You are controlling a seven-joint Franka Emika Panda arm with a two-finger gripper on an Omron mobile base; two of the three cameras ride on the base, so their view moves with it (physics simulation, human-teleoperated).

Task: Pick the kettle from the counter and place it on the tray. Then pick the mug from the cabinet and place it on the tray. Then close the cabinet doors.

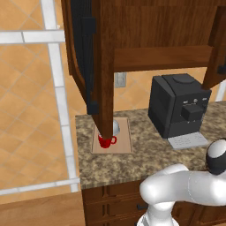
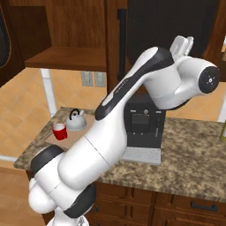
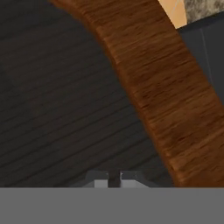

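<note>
Since the cabinet doors (image 1: 95,62) at upper left and upper right are what's left, with the kettle (image 2: 77,121) and mug (image 2: 59,131) sitting on the tray (image 1: 125,140), push the panel flat with your nearly closed, empty gripper (image 3: 110,178) so it won't skid off.

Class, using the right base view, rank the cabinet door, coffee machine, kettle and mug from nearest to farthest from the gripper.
1. cabinet door, upper right.
2. coffee machine, centre counter.
3. kettle, left.
4. mug, far left.
</note>
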